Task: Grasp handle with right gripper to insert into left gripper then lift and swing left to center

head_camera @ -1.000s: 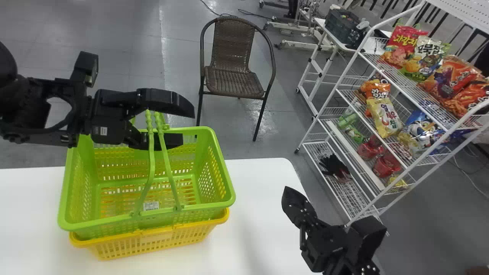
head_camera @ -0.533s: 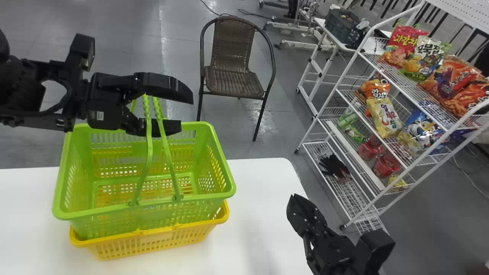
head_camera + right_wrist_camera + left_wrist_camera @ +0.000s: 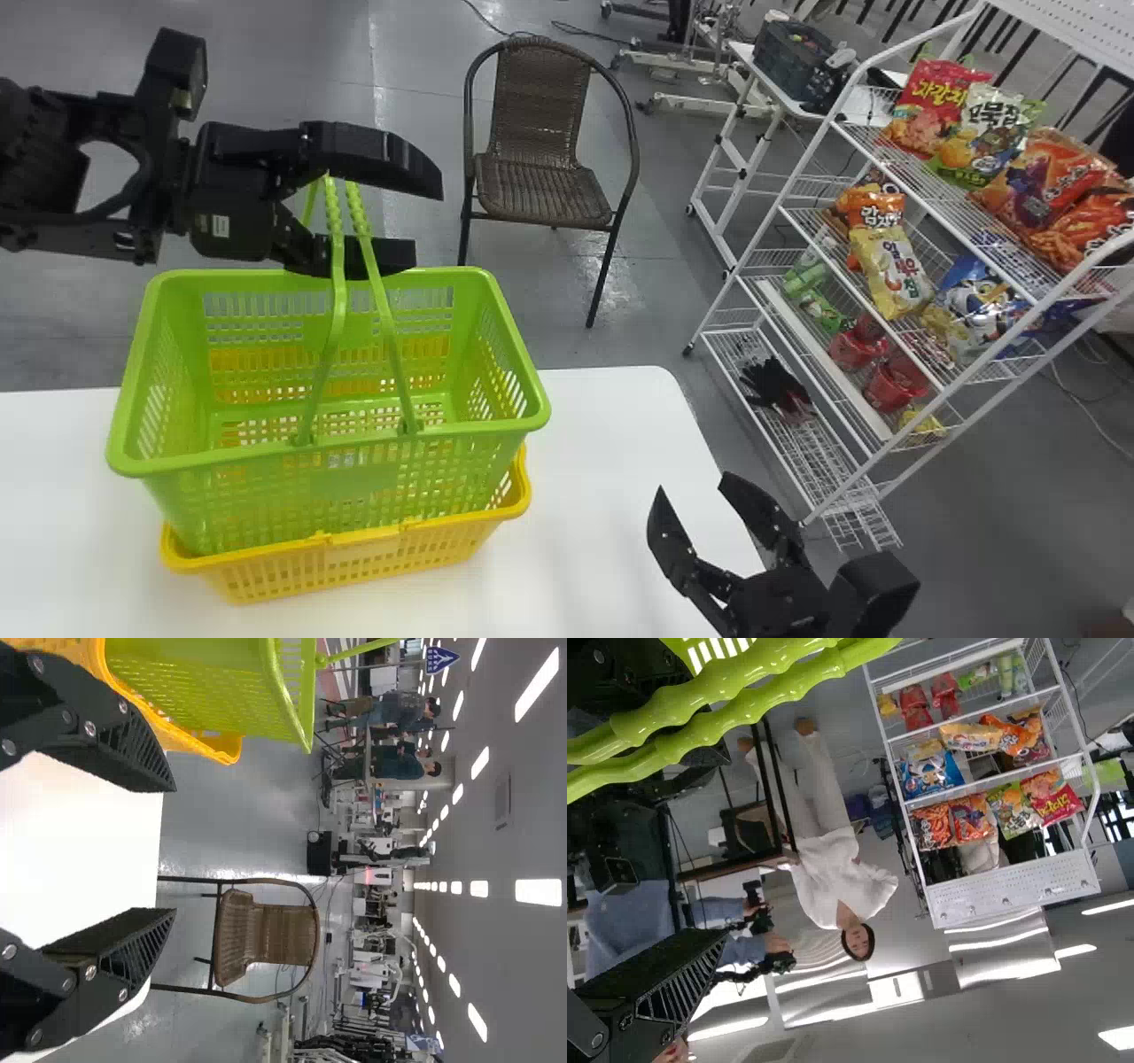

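Note:
In the head view my left gripper stands open at the left, above the green basket's far side. Both green handles rise to it and cross its lower finger; the left wrist view has the handles beside one finger of the left gripper, the other finger well apart. The green basket sits raised and upright, its lower part inside the yellow basket. My right gripper is at the lower right, open and empty. The right wrist view has the right gripper's two fingers spread over the table edge.
The yellow basket rests on the white table. Beyond the table stands a wicker chair. A white wire rack with snack bags is at the right, past the table's edge.
My left gripper has risen and drifted slightly left, with the green basket lifting higher out of the yellow one. The right gripper has moved somewhat lower and its fingers have opened.

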